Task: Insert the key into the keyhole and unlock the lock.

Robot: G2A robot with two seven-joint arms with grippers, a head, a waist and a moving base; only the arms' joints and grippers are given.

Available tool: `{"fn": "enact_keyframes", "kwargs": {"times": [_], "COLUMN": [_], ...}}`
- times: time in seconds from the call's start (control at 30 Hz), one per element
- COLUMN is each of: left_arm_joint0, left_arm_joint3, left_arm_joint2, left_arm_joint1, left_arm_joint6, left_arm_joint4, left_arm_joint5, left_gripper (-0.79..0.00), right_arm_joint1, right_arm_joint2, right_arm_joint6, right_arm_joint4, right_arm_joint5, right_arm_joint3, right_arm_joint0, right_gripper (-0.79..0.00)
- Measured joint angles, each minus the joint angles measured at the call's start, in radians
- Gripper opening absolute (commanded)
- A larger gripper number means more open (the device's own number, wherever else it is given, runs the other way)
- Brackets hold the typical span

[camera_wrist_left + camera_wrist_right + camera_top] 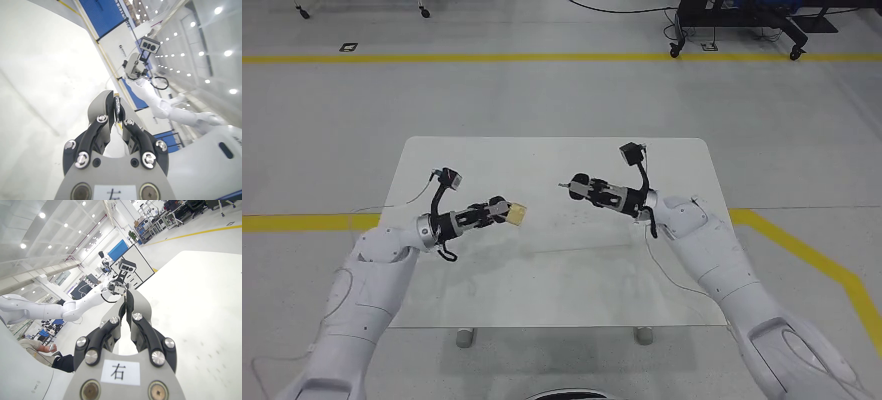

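Nearest: lock (516, 212), brass body, pinched in the left gripper (504, 211) and lifted clear of the table (542, 290); fingers clamped on what looks, in the left wrist view, like a silvery part of it, perhaps the shackle; body left jutting past the fingertips, probably to keep the keyhole end free and facing across.

A little beyond the lock and to its right: key (563, 185), a thin tip poking from the right gripper (577, 186); fingers pressed together on it, tip aimed back toward the lock; a plain gap between tip and brass, so judged not yet inserted.

Both held up off the table rather than resting on it, likely so that either wrist can trim its angle and line blade with slot before closing that gap.

Hard to make out: keyhole itself, too small from above and turned away from the left wrist camera; key's bow buried between the right pads, blade barely a sliver in the right wrist view; whether blade and slot already share one line, cannot tell.
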Motion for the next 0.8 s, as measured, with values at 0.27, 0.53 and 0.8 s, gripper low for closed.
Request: {"fn": "enact_keyframes", "kwargs": {"times": [0.27, 0.53, 0.8], "left_arm_joint0": [-0.174, -0.145, -0.177], "left_arm_joint3": [0.23, 0.221, 0.272], "left_arm_joint2": [0.13, 0.122, 0.125], "left_arm_joint1": [-0.057, -0.054, -0.068], "left_arm_joint6": [-0.138, -0.085, -0.051], "left_arm_joint4": [-0.204, -0.2, -0.288], "left_arm_joint5": [0.102, 0.144, 0.342], "left_gripper": [-0.785, -0.785, -0.785], "right_arm_joint1": [-0.015, -0.015, -0.031], "right_arm_joint2": [-0.037, -0.038, -0.103], "right_arm_joint6": [-0.068, -0.071, -0.04], "right_arm_joint4": [-0.07, -0.074, -0.098], "right_arm_joint5": [0.051, 0.056, 0.047], "right_arm_joint3": [-0.03, -0.041, -0.143], "right_arm_joint0": [0.015, 0.011, 0.023], "right_gripper": [-0.785, -0.785, -0.785]}}
